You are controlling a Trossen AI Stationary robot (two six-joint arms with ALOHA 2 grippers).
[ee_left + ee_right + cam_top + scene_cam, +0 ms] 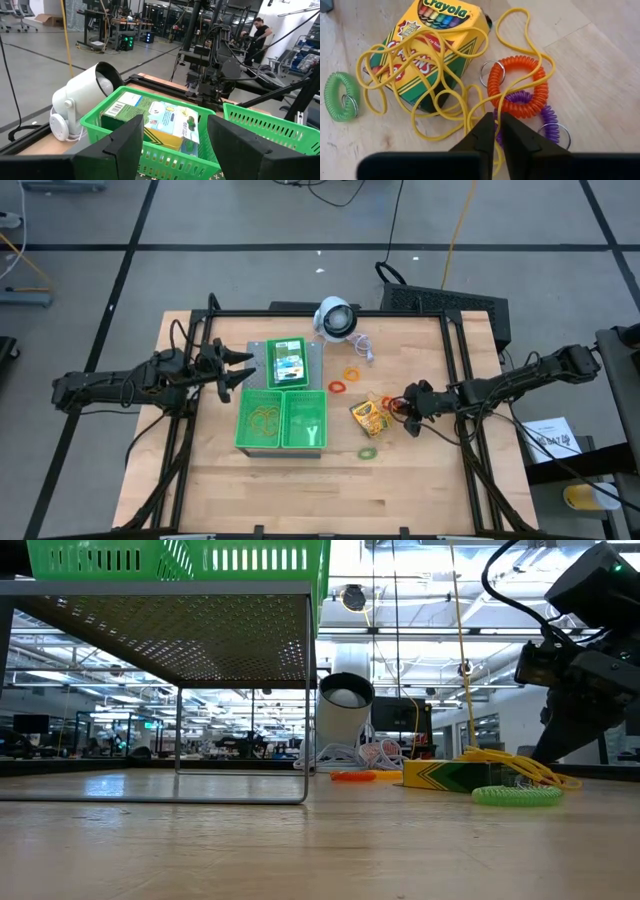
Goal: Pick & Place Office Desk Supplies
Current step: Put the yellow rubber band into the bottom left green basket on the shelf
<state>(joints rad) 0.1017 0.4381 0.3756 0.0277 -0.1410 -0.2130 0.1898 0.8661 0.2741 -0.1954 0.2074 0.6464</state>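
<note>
Right gripper, dark, low over the counter on its right side: jaws clenched together with yellow rubber-band strands at their tips; whether a strand is actually pinched between them cannot be told.

Yellow rubber bands: tangled loops draped over and around a crayon box and trailing across the coils beside it.

Crayon box, yellow and green: lies flat on the bare wood just in front of the right gripper, right of the green trays.

Orange coil loop with metal ring: touching a purple coil loop, both just beside the box.

Green coil loop: lies apart on the other side of the box, nearer the counter's front edge.

Two further orange loops: on the wood between the white round device and the box.

Two more crayon boxes: lying in the rear green tray, next to the white device.

Front green tray, two compartments: tan-yellow bands in the left one.

Left gripper: held beside the trays at their left rear corner, jaws released and spread, nothing between them.
</note>
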